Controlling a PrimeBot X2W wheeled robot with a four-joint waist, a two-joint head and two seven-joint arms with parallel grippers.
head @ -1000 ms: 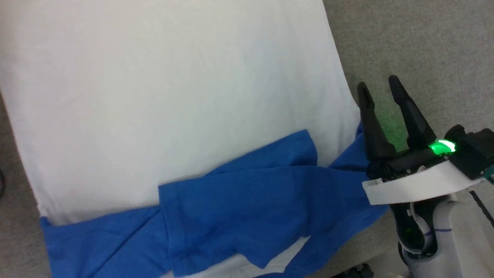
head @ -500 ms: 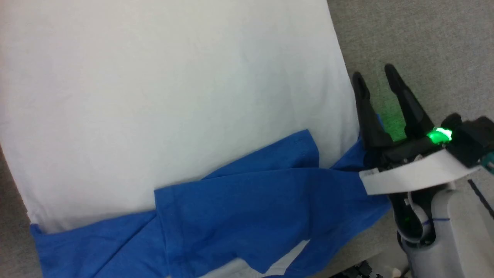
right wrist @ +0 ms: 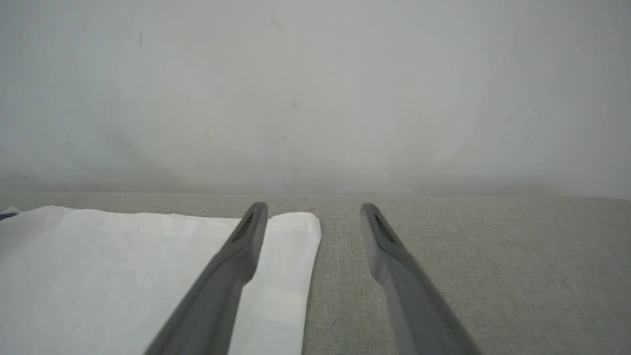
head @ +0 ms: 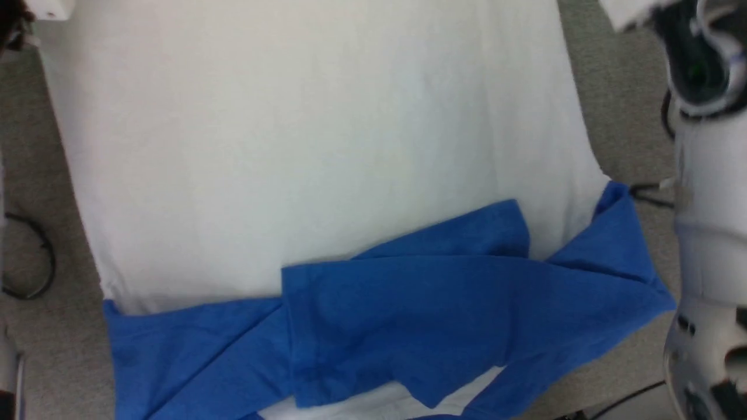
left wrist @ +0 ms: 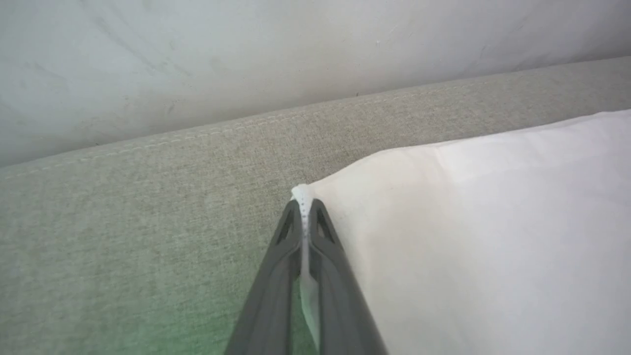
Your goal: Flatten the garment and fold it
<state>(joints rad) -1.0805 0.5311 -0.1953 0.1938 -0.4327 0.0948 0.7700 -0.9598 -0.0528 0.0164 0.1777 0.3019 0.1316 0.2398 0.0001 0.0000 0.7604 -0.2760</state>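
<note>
My left gripper (left wrist: pixel 304 209) has its two dark fingers pressed together on the white corner of the garment (left wrist: pixel 483 236), a bit of hem poking past my tips. The cloth spreads to my right over grey fabric (left wrist: pixel 148 222); a pale wall (left wrist: pixel 296 54) lies ahead.

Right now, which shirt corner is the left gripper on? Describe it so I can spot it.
On the grey surface lies the shirt, white body spread out. The left gripper is shut on a white corner, bunched upright; the other corner, by the open right gripper, lies flat, unheld.
</note>
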